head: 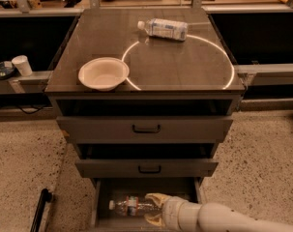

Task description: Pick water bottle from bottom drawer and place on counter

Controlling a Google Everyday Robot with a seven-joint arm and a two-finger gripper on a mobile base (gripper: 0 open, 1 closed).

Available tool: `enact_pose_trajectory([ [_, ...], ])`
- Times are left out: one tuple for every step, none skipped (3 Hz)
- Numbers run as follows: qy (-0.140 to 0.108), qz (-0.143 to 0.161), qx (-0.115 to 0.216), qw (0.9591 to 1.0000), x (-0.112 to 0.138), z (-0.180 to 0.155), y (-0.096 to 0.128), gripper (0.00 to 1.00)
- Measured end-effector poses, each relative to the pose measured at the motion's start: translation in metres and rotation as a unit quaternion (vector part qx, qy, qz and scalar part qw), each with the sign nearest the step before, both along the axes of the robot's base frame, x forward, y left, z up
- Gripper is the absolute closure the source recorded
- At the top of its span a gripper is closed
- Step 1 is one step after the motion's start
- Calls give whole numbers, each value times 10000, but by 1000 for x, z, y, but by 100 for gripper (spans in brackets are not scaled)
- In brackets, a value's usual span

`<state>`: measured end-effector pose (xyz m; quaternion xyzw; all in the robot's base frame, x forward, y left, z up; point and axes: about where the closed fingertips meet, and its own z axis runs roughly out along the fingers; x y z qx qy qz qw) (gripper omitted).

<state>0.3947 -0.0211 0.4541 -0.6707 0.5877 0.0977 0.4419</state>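
Where the bottom drawer (179,186) stands open at six o'clock, your gripper (153,208) meets the base of the water bottle (131,206), cap toward nine; whether it grips, I cannot tell. The counter (184,62) sits at twelve.

Water bottle (130,206): clear ribbed plastic, white cap, red-and-dark band round the middle. On its side, cap to the left, in the bottom drawer.

Bottom drawer: lowest of three, pulled open, plain grey inside.

Gripper (150,208): down in the drawer at the bottle's base end, one finger on each side; whether it grips the bottle, I cannot tell.

Counter (184,66): dark brown, glossy, thin white circle.
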Motion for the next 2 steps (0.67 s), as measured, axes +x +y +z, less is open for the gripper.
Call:
enact_pose_trajectory([
  [784,69,-210,9967,-45,17,46,100],
  [1115,197,-418,9927,-71,20,52,100],
])
